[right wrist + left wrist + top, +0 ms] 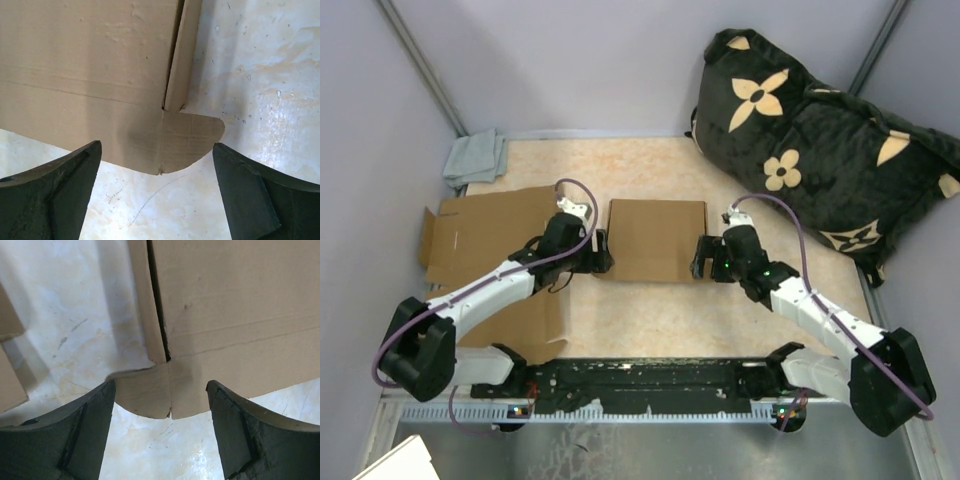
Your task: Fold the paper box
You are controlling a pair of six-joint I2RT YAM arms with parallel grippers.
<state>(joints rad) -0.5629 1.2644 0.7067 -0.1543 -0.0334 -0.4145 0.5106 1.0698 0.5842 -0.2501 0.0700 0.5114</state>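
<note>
— How is the surface described?

— A table (650,320) with a pale, beige, marbled top is seen, scuffed and faintly scratched in the wrist views. It is closed in by plain lavender walls (580,60) on the left, far and right sides, and slanted metal posts (420,65) are seen at the far corners. A black rail (650,378) is fixed along the near edge, where the arm bases are mounted.

— What is laid on it?

— The paper box (656,240) is found flat in the middle of the table, between the two arms. A flat cardboard sheet (490,240) is spread to its left, partly under the left arm. A grey cloth (477,158) is bunched in the far left corner, and a dark cushion (820,150) with cream flower shapes is propped at the far right.

— How are the grippers held?

— The left gripper (600,252) is placed at the box's left edge, its fingers spread wide; in its wrist view a rounded corner flap is seen between them, unclamped. The right gripper (702,257) is placed at the right edge, likewise spread apart, with the matching flap seen between its fingers and nothing gripped.
</note>
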